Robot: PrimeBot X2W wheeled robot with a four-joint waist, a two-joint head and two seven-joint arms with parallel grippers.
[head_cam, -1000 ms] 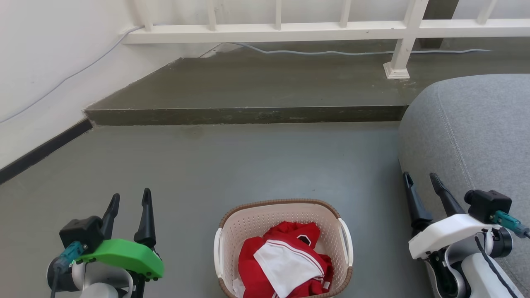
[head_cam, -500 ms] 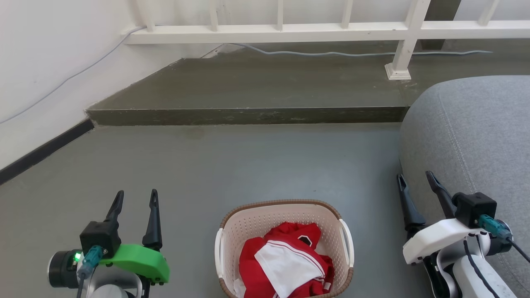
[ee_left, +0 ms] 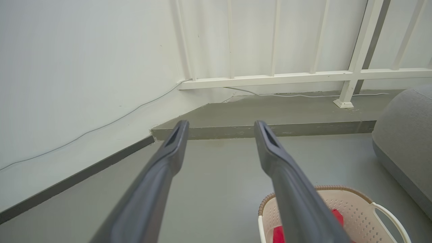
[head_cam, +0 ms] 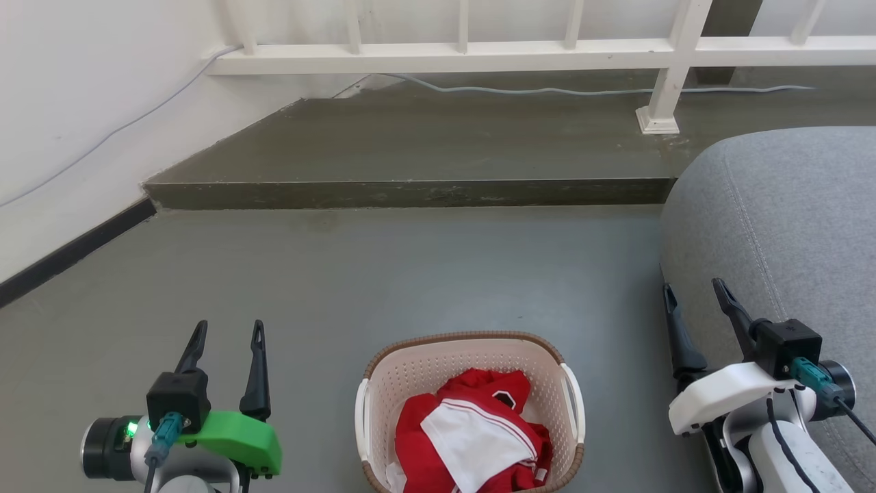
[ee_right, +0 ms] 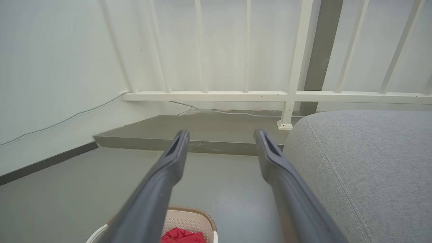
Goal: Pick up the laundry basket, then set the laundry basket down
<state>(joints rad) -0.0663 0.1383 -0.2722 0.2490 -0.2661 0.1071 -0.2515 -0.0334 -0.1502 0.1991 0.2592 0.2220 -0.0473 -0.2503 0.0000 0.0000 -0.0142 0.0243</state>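
Observation:
The laundry basket (head_cam: 417,370), cream perforated plastic with a brown rim and white side handles, stands on the grey floor at the bottom centre of the head view, holding red and white clothes (head_cam: 472,438). My left gripper (head_cam: 229,327) hangs open to the basket's left, well apart from it. On the other side my right gripper (head_cam: 692,287) is open too, clear of the basket. The left wrist view catches the basket (ee_left: 354,206) low at the right, beyond the open left gripper (ee_left: 220,124). In the right wrist view the basket's rim (ee_right: 199,216) peeks up at the bottom, under the open right gripper (ee_right: 221,133).
A grey upholstered seat (head_cam: 787,226) bulges close beside my right arm. A raised concrete step (head_cam: 410,192) crosses the floor ahead, with a white railing (head_cam: 547,48) and a cable (head_cam: 547,89) behind it. A white wall (head_cam: 68,103) runs along the left.
My left gripper has turned at the wrist and dropped a little lower in the head view. My right gripper shifted slightly and rotated. The basket has stayed in place.

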